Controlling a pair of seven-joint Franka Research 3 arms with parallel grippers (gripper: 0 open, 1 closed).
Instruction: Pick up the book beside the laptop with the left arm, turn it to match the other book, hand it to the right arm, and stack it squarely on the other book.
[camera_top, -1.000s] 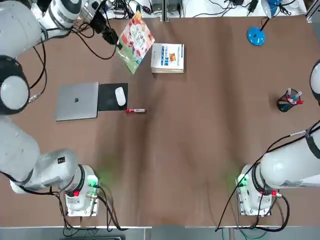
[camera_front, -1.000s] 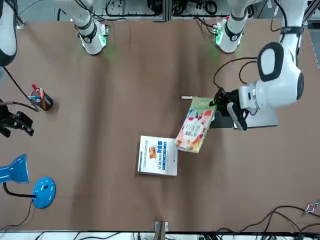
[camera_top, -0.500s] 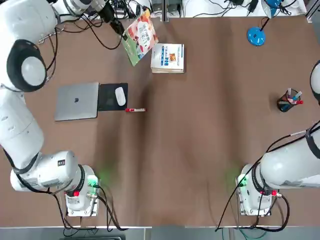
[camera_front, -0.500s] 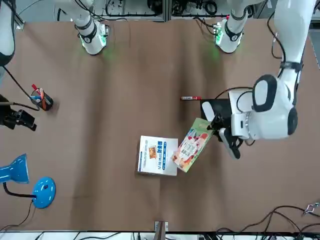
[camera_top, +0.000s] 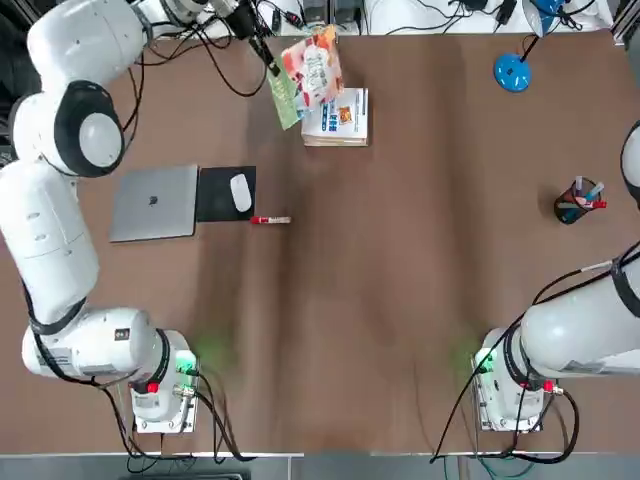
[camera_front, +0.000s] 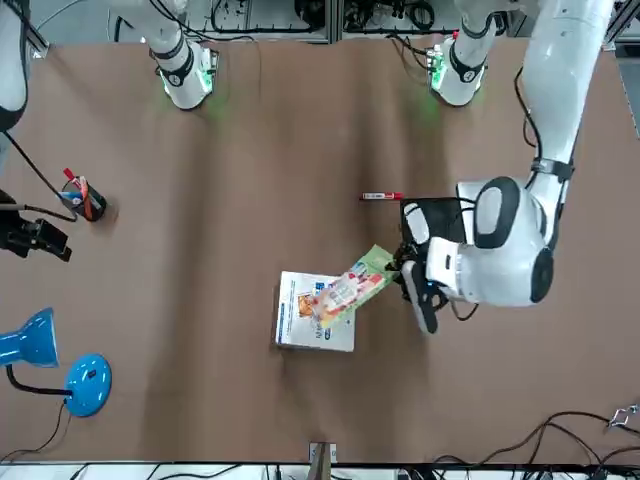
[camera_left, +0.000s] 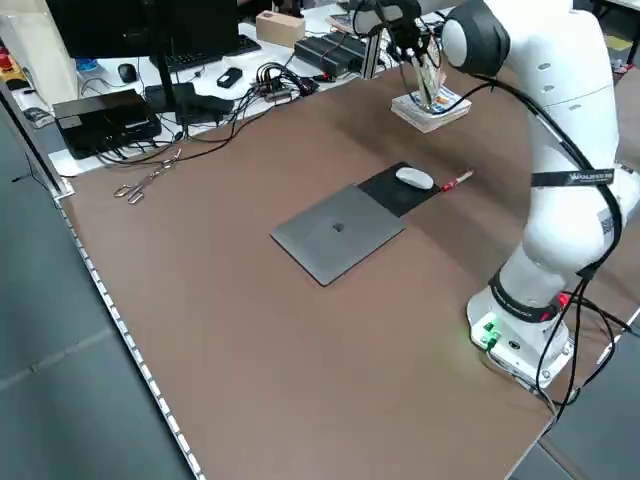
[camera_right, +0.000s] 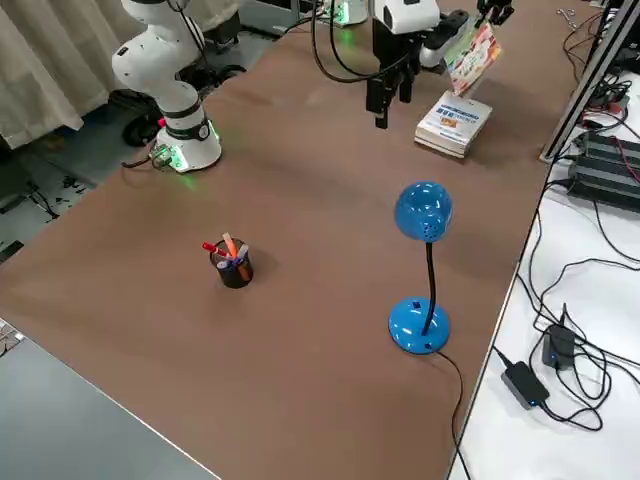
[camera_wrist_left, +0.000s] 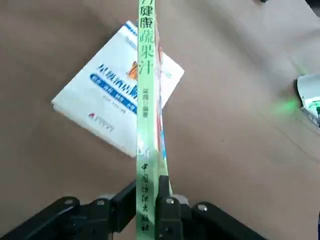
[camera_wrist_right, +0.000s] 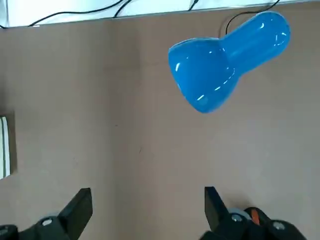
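While the top view looks straight down, the left claw (camera_top: 268, 62) sits at the upper left of centre, clamped on the green edge of the book (camera_top: 312, 68), which is lifted and tilted so it hangs partly over the other book (camera_top: 336, 116) lying flat on the counter (camera_top: 400, 280). The laptop (camera_top: 154, 203) rests at middle left, well apart from both. Holding the paperback by one edge leaves the far edge free, probably so it can be laid on the other book.

From the front view, the book (camera_front: 345, 290) appears at centre, angled over the upper right corner of the other book (camera_front: 312, 318), and the right claw (camera_front: 25, 240) waits at the far left edge, well apart.

Seen through the left wrist view, the left claw (camera_wrist_left: 150, 207) has its fingers closed tight on the book (camera_wrist_left: 148, 100), shown spine-on, with the other book (camera_wrist_left: 107, 107) skewed beneath it.

Through the right wrist view, the right claw (camera_wrist_right: 147, 212) stands wide open and empty, facing a blue lamp (camera_wrist_right: 225, 60).
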